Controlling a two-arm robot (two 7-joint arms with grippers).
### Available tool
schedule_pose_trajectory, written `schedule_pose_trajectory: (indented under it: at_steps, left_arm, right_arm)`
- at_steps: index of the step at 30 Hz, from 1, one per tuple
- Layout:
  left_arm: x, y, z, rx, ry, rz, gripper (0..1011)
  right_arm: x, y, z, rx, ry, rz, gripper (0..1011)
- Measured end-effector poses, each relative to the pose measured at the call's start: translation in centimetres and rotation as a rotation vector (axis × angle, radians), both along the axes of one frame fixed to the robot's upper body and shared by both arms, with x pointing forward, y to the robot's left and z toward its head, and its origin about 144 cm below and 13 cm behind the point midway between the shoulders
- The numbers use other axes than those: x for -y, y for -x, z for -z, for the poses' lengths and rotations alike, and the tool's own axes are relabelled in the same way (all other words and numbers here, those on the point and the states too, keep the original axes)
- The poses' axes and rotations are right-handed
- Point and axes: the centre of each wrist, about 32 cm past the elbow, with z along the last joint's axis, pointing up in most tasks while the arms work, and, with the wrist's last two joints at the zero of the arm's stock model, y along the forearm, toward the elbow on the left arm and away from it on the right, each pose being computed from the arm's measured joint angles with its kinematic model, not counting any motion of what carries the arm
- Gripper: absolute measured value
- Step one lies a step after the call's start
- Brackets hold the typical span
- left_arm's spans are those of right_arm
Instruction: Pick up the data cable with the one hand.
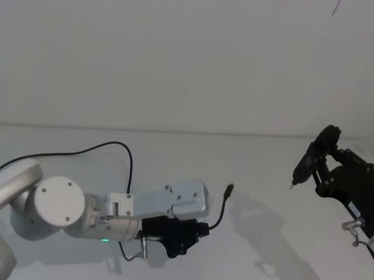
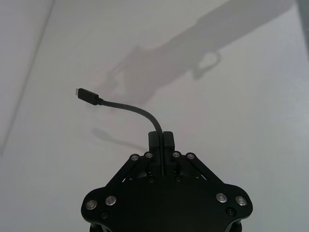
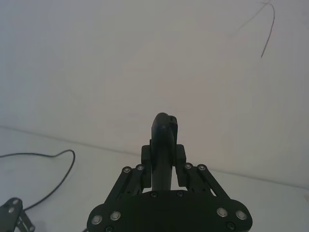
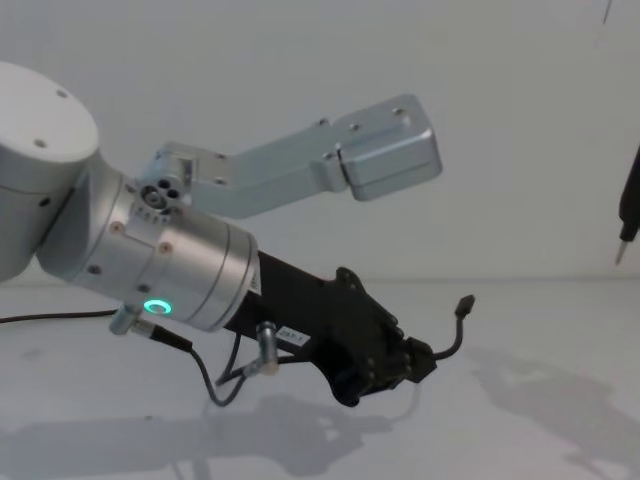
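pinching the data cable [image 2: 130, 107] near its plug end above the desk [image 2: 241, 121], the left hand [image 2: 161, 141] is needing a firm, slow lift, while the right hand [image 3: 163, 154] is gripping a pen-like tool [image 3: 164, 126] aside.

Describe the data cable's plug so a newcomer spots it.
Start at the silver left arm over the white table; its black left gripper is shut on a thin black data cable. The cable curves to a small black rectangular plug in the air, unlike the pointed pen-like tool in the right gripper.
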Motion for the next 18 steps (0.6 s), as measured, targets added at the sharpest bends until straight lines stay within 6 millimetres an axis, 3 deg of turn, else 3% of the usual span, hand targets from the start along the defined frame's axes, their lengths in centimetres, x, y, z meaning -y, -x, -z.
schedule_pose_trajectory:
  at_steps: [18]
  left_arm:
    - [-1.6,0.3,0.2,0.198,0.028,0.276,43]
  right_arm:
    - [-0.2,-2.1,0.6,-0.012,-0.058,-0.053,279]
